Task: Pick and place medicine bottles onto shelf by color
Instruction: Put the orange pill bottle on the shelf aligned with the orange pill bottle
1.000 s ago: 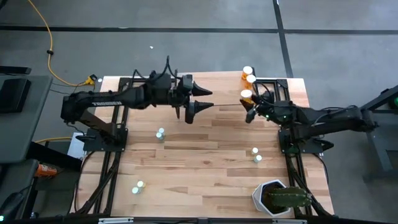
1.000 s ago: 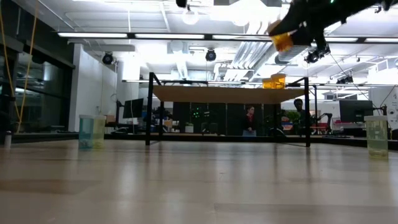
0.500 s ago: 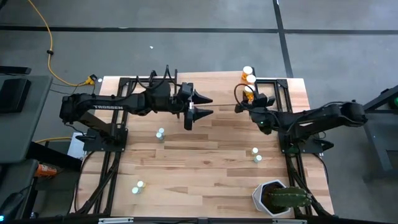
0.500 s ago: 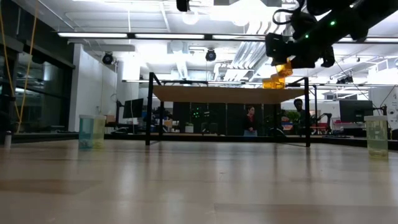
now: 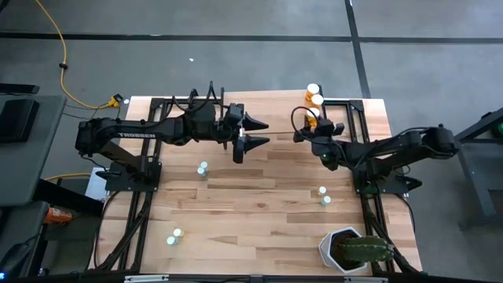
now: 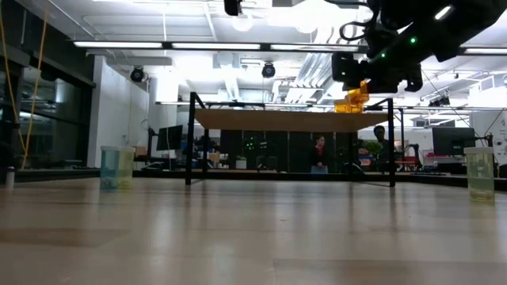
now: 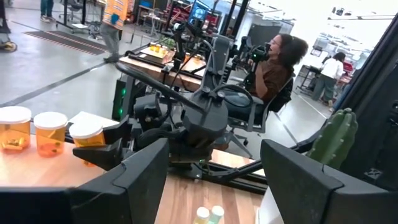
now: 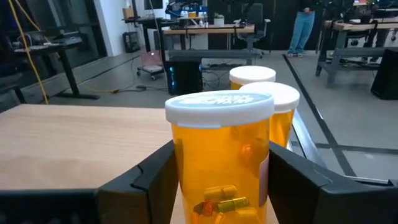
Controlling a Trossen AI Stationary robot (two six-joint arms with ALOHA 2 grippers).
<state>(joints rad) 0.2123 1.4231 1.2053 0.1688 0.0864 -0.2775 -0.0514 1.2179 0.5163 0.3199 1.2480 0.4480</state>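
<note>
Upper right of the high view: the right gripper (image 5: 309, 128) clasped an orange bottle (image 8: 221, 158) upright, cap up, over the shelf (image 8: 74, 140). The left gripper (image 5: 253, 132) hung open, mid-frame.

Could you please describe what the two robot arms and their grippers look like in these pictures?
Both arms are dark, almost black, built of slim jointed links. The left arm carries white lettering along its link, and its gripper ends in two pointed dark jaws. The right arm has a looping black cable near its gripper and small green indicator lights.
</note>
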